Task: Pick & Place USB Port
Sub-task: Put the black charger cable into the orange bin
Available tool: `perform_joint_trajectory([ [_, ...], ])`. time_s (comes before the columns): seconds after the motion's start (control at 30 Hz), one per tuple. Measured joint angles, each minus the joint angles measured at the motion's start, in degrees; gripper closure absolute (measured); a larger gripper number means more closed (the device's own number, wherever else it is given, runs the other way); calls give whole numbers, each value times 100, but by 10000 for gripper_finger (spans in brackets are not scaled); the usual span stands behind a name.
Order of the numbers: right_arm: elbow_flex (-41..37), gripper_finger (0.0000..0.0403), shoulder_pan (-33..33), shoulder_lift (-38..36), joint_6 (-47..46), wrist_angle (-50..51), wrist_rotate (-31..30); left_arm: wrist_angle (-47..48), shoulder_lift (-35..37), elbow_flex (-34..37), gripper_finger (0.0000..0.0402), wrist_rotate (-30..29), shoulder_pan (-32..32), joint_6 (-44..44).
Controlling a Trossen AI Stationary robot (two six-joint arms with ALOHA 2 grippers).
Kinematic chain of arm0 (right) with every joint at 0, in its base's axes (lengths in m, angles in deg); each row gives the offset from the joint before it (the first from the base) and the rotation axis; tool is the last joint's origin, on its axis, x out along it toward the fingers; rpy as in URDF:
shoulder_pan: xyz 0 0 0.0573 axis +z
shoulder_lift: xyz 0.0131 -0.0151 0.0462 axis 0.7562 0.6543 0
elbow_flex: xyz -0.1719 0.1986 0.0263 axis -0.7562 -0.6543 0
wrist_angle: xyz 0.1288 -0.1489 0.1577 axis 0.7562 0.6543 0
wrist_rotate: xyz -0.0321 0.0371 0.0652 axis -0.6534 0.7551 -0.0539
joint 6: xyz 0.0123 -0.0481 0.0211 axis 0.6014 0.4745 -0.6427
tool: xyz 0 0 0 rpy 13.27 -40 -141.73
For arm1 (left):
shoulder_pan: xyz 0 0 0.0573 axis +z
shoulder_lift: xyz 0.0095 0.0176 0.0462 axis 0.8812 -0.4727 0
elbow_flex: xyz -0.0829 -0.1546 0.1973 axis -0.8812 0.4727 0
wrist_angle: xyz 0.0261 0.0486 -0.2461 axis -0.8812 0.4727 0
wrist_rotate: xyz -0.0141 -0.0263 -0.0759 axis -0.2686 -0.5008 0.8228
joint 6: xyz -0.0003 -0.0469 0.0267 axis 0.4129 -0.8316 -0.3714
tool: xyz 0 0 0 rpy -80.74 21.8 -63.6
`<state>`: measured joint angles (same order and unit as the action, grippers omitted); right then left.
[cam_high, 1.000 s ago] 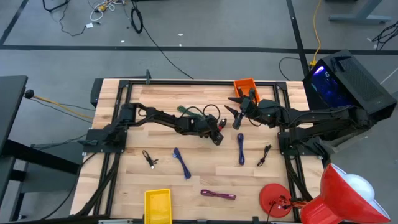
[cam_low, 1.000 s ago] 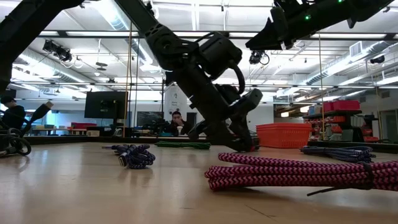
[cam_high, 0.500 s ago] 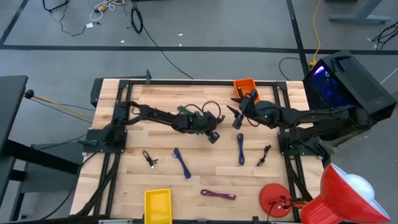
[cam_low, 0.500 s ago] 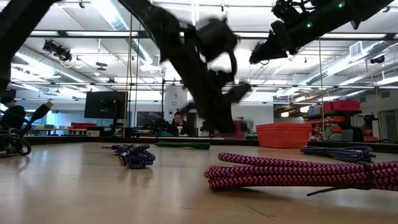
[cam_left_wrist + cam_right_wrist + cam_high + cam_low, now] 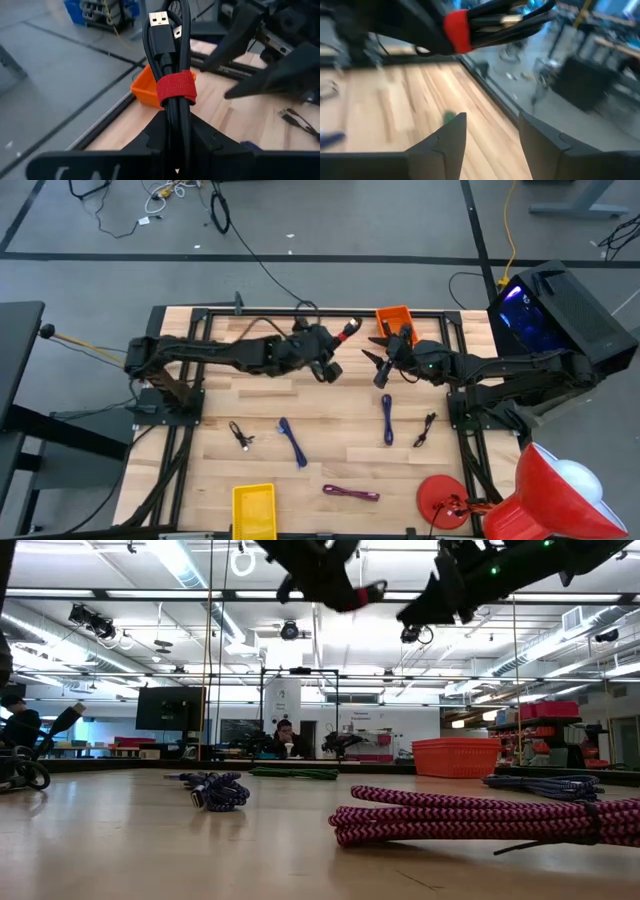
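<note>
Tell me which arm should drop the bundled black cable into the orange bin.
Right. The left hand already holds the black USB cable bundle with the red strap, lifted beside the orange plastic bin. The right hand is open and empty, ready to take it.

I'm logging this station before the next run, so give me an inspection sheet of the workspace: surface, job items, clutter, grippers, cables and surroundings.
Surface: light wooden table in a black frame, nothing spilled.
Job's things: black USB cable bundle with a red strap held in the air by the left gripper; orange plastic bin at the table's far edge.
Clutter: yellow bin at the near edge; red round object at the near right corner.
Grippers: left shut on the bundle; right gripper open, empty, beside the orange bin.
Cables: blue coil, blue coil, two small black cables, magenta braided cable, all lying on the table.
Surroundings: seated person far behind; floor cables beyond the table.
</note>
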<state>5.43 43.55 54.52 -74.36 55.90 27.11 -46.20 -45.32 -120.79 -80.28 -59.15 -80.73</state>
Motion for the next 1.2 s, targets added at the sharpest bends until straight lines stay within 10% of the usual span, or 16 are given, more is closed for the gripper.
perform_joint_trajectory([
  [0.9,0,224,-409,34,-416,-1980,1494,-819,-5,61,354,203,-405,376],
  [1.2,0,385,-400,319,-344,-2413,1516,-831,-10,72,354,95,-492,379],
])
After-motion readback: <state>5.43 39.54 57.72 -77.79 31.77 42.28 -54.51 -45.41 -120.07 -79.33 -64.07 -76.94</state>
